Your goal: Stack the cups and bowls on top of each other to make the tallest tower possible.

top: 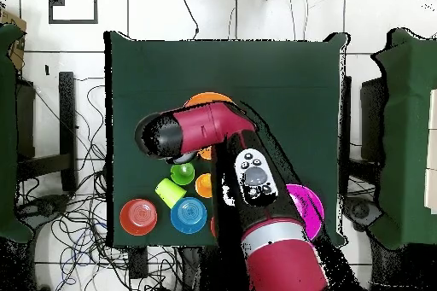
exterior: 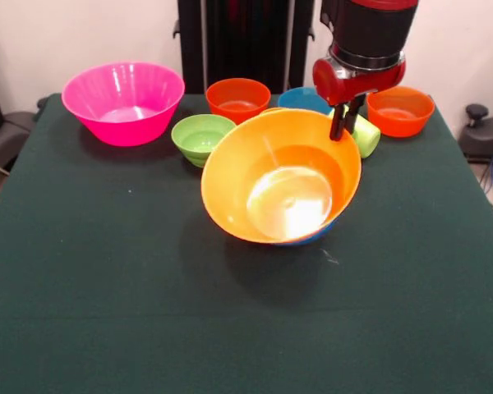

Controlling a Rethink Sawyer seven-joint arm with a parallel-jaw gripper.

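My gripper (exterior: 341, 125) is shut on the far right rim of the large yellow-orange bowl (exterior: 279, 176) and holds it tilted, with its mouth toward the camera. A sliver of a blue bowl (exterior: 312, 237) shows under its low edge. In the overhead view the arm hides the gripper, and only part of the yellow-orange bowl (top: 208, 99) shows. A lime cup (exterior: 366, 136) lies on its side just behind the gripper; it also shows in the overhead view (top: 169, 190).
Along the robot's side stand a large pink bowl (exterior: 123, 100), a small orange bowl (exterior: 238, 98), a small green bowl (exterior: 200, 136), a small blue bowl (exterior: 302, 99) and another orange bowl (exterior: 400, 110). The dark green table (exterior: 107, 287) runs toward the camera.
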